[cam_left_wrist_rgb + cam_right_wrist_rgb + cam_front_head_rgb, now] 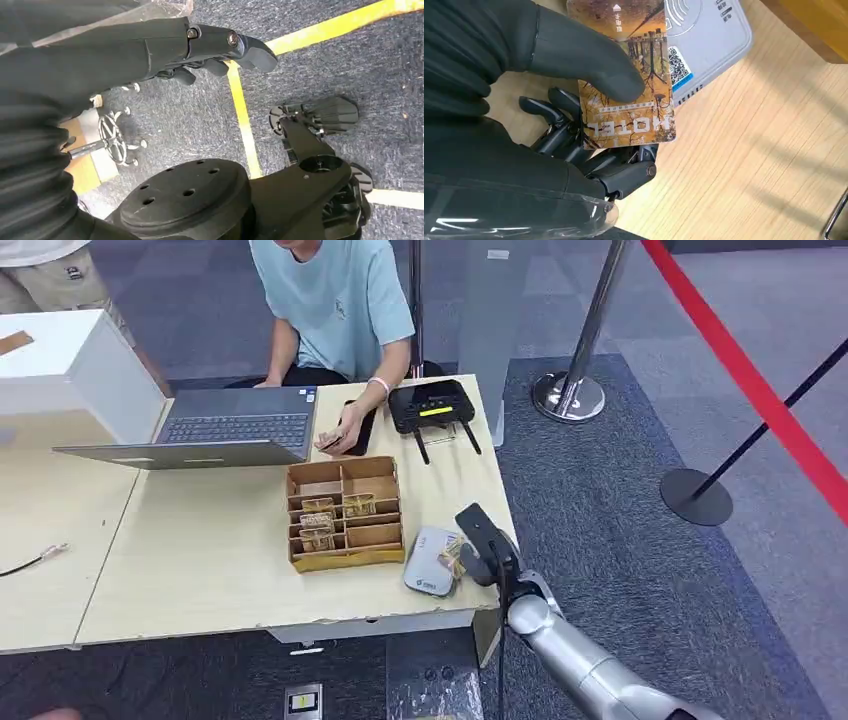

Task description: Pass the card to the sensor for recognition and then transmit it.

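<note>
While my right hand (589, 100) pinches the card (631, 95) over the sensor (432, 562), at 3 o'clock of the box (345, 512), I judge reading underway, handover left.

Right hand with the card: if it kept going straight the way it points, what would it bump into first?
Probably the grey card reader: the right hand holds the card over its edge, though the height above it is unclear.

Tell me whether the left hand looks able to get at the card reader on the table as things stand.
Probably not. The left hand hangs low over the carpet, away from the table, while the right hand already holds the card over the card reader.
</note>
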Controlling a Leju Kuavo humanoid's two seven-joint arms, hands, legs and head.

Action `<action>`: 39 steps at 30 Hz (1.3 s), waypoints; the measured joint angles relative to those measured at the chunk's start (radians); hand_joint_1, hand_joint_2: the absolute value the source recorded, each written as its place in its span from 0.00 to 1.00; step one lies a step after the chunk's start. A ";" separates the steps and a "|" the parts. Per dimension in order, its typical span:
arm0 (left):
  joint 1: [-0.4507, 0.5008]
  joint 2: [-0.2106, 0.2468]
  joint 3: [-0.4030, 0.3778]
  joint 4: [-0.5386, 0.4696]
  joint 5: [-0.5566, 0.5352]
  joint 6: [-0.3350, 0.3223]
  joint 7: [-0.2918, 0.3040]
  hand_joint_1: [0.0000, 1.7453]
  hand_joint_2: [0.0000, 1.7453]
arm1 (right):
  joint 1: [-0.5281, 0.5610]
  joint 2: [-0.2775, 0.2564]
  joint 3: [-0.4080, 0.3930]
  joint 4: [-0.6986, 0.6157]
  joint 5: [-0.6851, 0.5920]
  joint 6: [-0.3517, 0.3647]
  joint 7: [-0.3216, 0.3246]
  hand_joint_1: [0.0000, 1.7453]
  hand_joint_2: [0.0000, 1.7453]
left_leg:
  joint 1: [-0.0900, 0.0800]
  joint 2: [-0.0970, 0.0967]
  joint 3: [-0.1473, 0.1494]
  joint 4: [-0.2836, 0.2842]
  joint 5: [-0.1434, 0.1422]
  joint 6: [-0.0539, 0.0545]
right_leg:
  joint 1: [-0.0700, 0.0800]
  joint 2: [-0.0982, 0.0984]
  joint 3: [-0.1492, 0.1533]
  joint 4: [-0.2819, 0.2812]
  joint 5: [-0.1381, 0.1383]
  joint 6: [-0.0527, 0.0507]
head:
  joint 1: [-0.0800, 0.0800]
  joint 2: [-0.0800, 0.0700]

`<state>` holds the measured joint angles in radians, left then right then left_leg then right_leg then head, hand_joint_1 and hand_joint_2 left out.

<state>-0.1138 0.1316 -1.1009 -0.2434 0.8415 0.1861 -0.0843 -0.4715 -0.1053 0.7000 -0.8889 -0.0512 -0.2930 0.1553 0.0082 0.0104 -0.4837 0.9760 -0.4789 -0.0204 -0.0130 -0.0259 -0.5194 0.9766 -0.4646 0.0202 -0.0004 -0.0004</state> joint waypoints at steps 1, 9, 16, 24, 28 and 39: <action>0.000 0.000 0.000 0.000 0.000 0.000 0.000 0.00 1.00 | -0.002 0.003 0.000 0.005 0.003 0.000 0.000 1.00 1.00 | 0.000 0.000 0.001 0.000 0.000 0.000 | 0.000 0.000 0.001 0.000 0.000 0.000 | 0.000 0.000; 0.000 0.000 0.000 0.000 -0.003 0.001 -0.003 0.00 1.00 | -0.018 0.027 0.011 0.036 0.024 -0.004 -0.005 1.00 1.00 | 0.000 0.000 0.002 0.000 0.000 0.000 | 0.000 0.000 0.002 0.000 0.001 -0.001 | 0.000 0.000; 0.000 0.000 0.000 0.000 -0.003 0.001 -0.003 0.00 1.00 | -0.024 0.035 0.014 0.047 0.024 -0.005 -0.005 1.00 1.00 | 0.000 0.000 0.002 0.000 0.000 0.000 | 0.000 0.000 0.002 0.000 0.001 -0.001 | 0.000 0.000; 0.000 0.000 0.000 0.000 -0.003 0.002 -0.005 0.00 1.00 | -0.029 0.037 0.013 0.052 -0.052 -0.046 -0.057 1.00 1.00 | 0.000 0.000 0.002 0.000 0.000 0.000 | 0.000 0.000 0.002 0.000 0.001 -0.001 | 0.000 0.000; 0.001 0.000 0.000 0.000 -0.010 0.002 -0.005 0.00 1.00 | -0.065 0.025 0.005 0.001 -0.100 -0.097 -0.069 1.00 1.00 | 0.000 0.000 0.000 0.000 0.001 0.000 | 0.000 0.000 0.000 0.000 0.002 -0.001 | 0.000 0.000; 0.001 0.000 -0.001 0.000 -0.027 -0.010 -0.029 0.00 1.00 | -0.301 0.019 0.016 -0.101 -0.078 -0.121 -0.004 1.00 1.00 | 0.000 0.000 -0.003 0.001 0.000 0.000 | 0.000 0.000 -0.003 0.001 0.001 0.000 | 0.000 0.000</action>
<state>-0.1130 0.1312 -1.1017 -0.2434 0.8141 0.1762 -0.1129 -0.7722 -0.0858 0.7160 -0.9903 -0.1293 -0.4143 0.1511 0.0081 0.0109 -0.4872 0.9766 -0.4785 -0.0206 -0.0131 -0.0255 -0.5222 0.9771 -0.4631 0.0198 -0.0004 -0.0004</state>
